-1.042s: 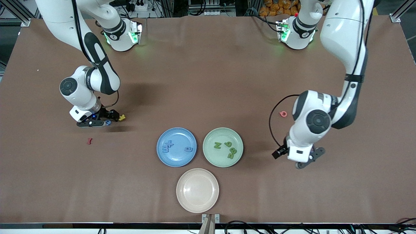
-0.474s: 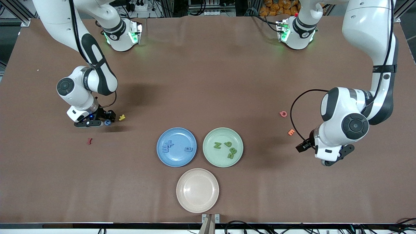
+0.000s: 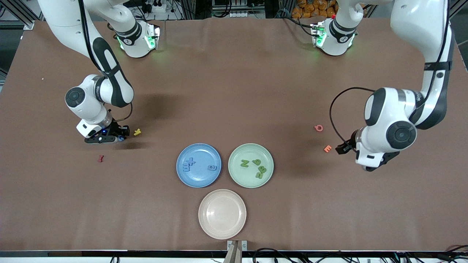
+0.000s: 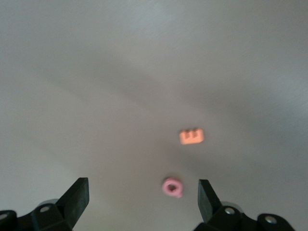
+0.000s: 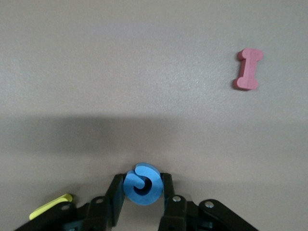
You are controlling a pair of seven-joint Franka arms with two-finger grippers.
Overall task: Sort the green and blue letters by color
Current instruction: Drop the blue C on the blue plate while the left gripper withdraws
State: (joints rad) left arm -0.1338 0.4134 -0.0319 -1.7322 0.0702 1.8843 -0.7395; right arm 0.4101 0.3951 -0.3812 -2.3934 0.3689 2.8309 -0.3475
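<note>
On the desk (image 3: 234, 91) the blue plate (image 3: 199, 179) holds three blue letters and the green plate (image 3: 251, 180) four green ones. The left hand (image 4: 143, 192) moves released over the pink Q (image 3: 319, 128). The right hand (image 5: 143, 192), low at its arm's end, is clenched on the last blue C (image 5: 142, 183); next, I judge, lift it clear and carry it to the blue plate.

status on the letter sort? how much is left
Nearly done. The green plate holds four green letters; the blue plate holds three blue ones. The right hand is shut on the blue C at the table, the last to plate. The left hand moves open over the pink Q.
</note>
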